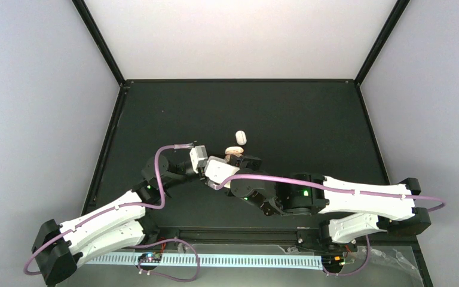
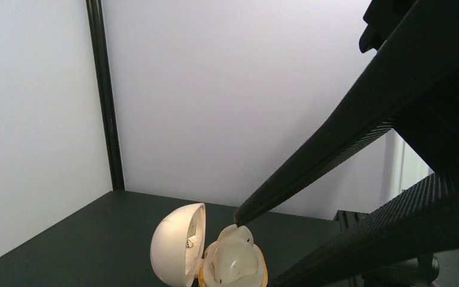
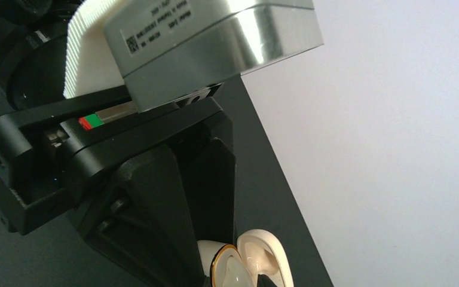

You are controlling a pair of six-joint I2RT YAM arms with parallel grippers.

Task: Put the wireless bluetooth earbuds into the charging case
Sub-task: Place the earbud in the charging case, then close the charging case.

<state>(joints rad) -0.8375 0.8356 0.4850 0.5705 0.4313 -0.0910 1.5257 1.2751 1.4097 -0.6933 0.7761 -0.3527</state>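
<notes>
- Apparently my left gripper (image 2: 254, 250) is clamped on the charging case (image 2: 230, 263), lid open toward 12 o'clock.
- I cannot tell how wide my right gripper (image 1: 247, 161) stands.

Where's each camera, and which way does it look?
Top external: high behind, looking down at the table; left arm, right arm show.
Left wrist: behind the left gripper, looking past its fingers at the open charging case.
Right wrist: on the right arm, facing the left gripper and case; own fingers unclear.
Wrist views share the case.
</notes>
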